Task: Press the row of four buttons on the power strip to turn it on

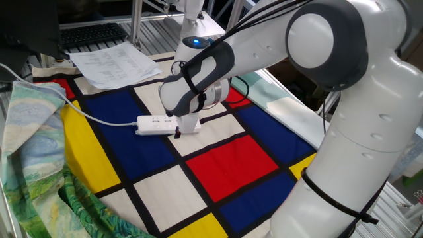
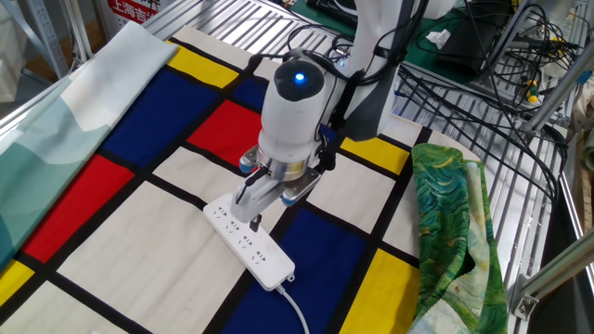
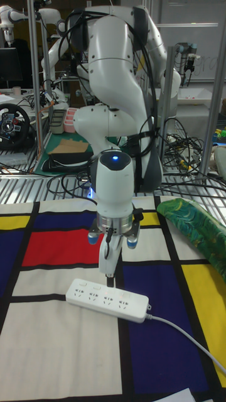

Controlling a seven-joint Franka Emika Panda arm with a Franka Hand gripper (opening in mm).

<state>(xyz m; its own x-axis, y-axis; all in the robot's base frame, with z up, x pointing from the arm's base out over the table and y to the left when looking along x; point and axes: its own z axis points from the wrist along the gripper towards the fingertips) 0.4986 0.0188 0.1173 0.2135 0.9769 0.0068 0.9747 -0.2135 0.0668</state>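
Observation:
The white power strip (image 1: 156, 123) lies on the coloured checked cloth, with its thin cord (image 1: 92, 118) running off to the left. It also shows in the other fixed view (image 2: 249, 243) and the tall view (image 3: 108, 299). The four buttons (image 3: 97, 287) form a small row along the strip's far edge. My gripper (image 3: 108, 272) points straight down, fingers open on either side of a white bar, its dark tip at the strip's far edge near the middle of the button row. From the other side the bar's tip rests at the strip's mid-length. Actual contact with a button cannot be made out.
Printed paper sheets (image 1: 112, 63) lie at the back left corner. A green patterned cloth (image 2: 455, 223) is bunched along one table edge, and a pale cloth (image 2: 65, 111) lies along the opposite edge. Cables (image 2: 464, 83) and metal racking surround the table.

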